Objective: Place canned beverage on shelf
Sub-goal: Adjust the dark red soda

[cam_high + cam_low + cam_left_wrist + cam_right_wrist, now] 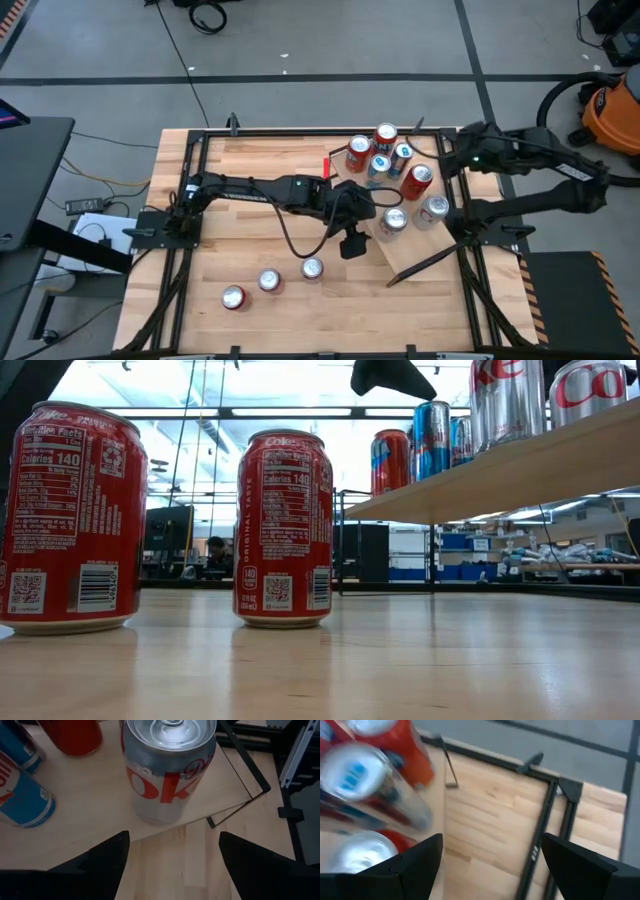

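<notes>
The left gripper (372, 222) sits mid-frame with fingers (107, 857) apart, just by a silver can (393, 220) on the shelf (420, 250). The right gripper's (490, 865) fingers are apart too.

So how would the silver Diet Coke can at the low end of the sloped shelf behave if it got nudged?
The silver Diet Coke can stands upright near the shelf edge, so a push could tip it off. Its smooth round wall would probably roll or slip. The tab looks unopened, so it is likely full and fairly heavy.
</notes>
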